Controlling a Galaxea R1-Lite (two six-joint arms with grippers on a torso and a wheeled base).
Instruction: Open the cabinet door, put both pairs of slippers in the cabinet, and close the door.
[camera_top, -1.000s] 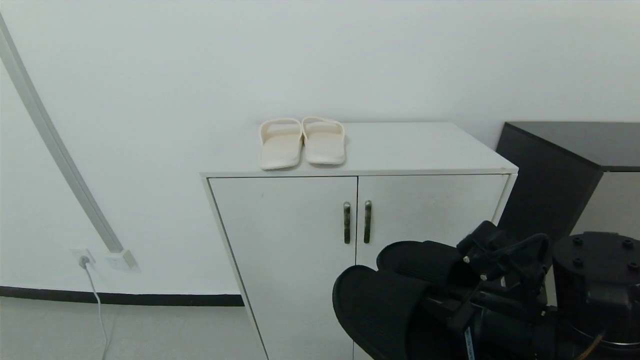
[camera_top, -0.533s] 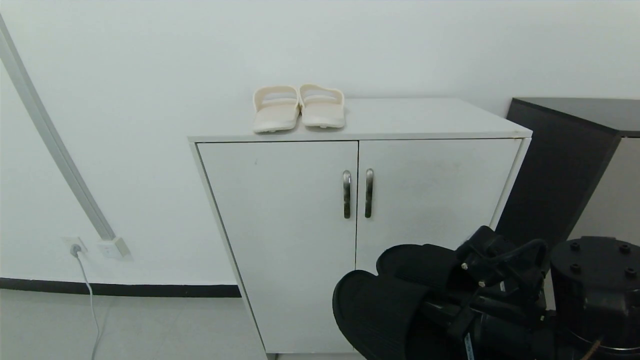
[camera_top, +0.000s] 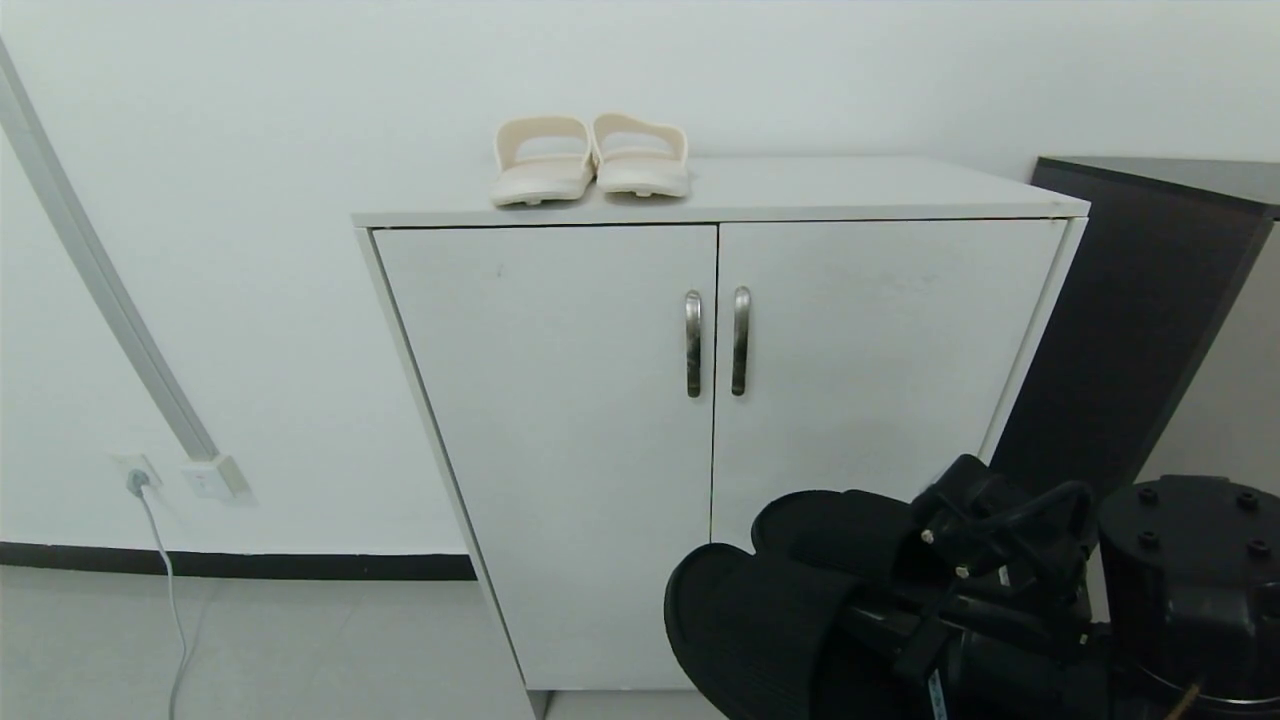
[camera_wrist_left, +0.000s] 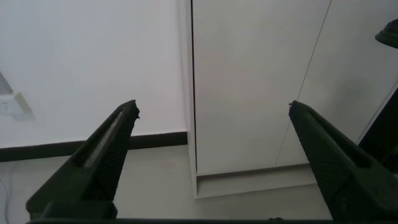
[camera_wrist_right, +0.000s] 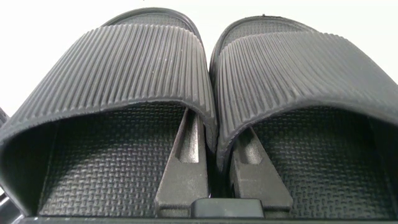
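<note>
Our head camera has dropped: the cream slippers (camera_top: 590, 160) on the cabinet (camera_top: 560, 450) now sit edge-on, and the shut doors' handles (camera_top: 693, 343) face us, ready for opening. The left wrist view adds our left hand (camera_wrist_left: 212, 107), spread wide and empty. The right wrist view adds our right hand (camera_wrist_right: 217, 143), pinching the black slippers (camera_wrist_right: 130, 68) together.

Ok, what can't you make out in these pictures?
Cabinet inside: head view, shut doors hide it.
Cabinet's bottom right corner: head view, black slippers cover it.
Right gripper fingertips: right wrist view, tucked under the black slippers' straps.
Cabinet top: left wrist view, cut off by the frame edge.
</note>
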